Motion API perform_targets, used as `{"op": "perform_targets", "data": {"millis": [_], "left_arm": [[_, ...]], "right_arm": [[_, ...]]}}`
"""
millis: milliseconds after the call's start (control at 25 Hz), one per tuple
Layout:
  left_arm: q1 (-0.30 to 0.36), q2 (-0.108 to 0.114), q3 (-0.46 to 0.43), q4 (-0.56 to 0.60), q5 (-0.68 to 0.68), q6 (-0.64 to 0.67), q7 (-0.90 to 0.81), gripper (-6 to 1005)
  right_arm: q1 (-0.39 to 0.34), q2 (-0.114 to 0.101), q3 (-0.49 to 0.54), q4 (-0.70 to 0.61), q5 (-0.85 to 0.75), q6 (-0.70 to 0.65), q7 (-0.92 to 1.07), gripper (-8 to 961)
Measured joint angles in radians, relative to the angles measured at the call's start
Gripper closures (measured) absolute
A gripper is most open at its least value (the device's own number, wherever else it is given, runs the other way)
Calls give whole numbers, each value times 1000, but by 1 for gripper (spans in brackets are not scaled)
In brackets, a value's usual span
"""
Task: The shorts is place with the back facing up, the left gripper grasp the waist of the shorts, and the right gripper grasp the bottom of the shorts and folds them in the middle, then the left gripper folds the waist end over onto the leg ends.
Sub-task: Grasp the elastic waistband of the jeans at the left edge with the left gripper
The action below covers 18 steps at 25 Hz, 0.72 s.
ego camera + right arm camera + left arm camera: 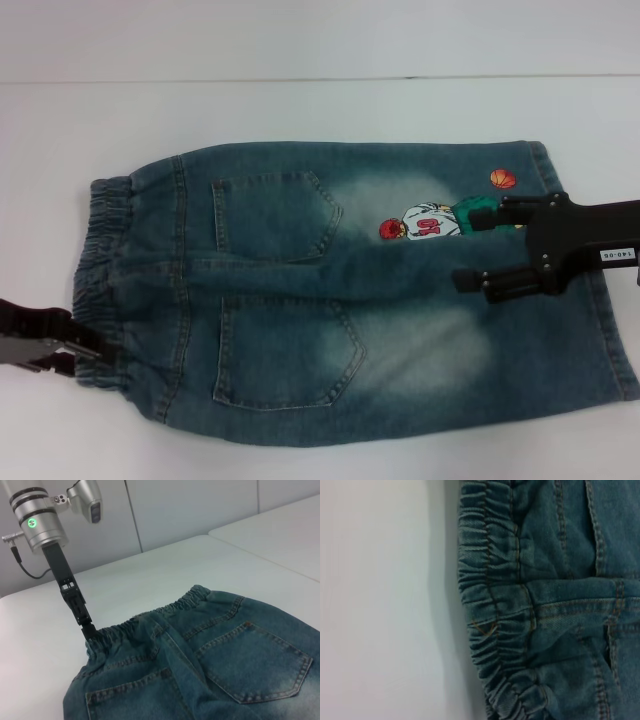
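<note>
Left pincer [85, 348]: down at the near-left of the scene, black fingers meeting the gathered elastic waistband [100, 270] of the faded blue denim shorts [330, 300]. From the right wrist view, tip of the left pincer [91, 634] pressed right against the waistband edge [150, 615], silver arm rising behind it; fingers still well apart there, but whether fabric is actually lying between them cannot be told. In the left wrist view, only the ruched waistband [490, 605] and pale surface beside it, no fingers in sight.

Right pincer [470, 250]: hovering over the right part of the shorts, near the leg ends, black fingers [495, 283] spread well apart and pointing left, nothing between them. Far finger lying just over a small embroidered patch of a basketball player in a white jersey [432, 222], with an orange ball [503, 179] stitched just beyond it.

Shorts spread flat, back side up, waist to the left, leg hems to the right. Two stitched back pockets showing: one on the far half [275, 215], one on the near half [288, 350], with the centre seam running left to right between them. Lighter washed areas on both legs.

Under everything, a plain white counter [300, 110], bare white on all sides of the shorts, with a pale wall at the far edge.
</note>
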<state>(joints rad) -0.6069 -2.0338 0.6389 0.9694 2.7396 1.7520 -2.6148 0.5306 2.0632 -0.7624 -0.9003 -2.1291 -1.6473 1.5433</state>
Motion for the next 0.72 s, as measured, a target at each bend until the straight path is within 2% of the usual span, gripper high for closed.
{"op": "perform_targets", "data": {"millis": [320,720], "left_arm": [[-1,-2,3,-2,0,-4,11,470],[-1,-8,4,-2,3,-13,21,867]], "right_arm": [[0,0,4,0,0,2,0,2],[0,0,7,-2,2,-5,12,3]]}}
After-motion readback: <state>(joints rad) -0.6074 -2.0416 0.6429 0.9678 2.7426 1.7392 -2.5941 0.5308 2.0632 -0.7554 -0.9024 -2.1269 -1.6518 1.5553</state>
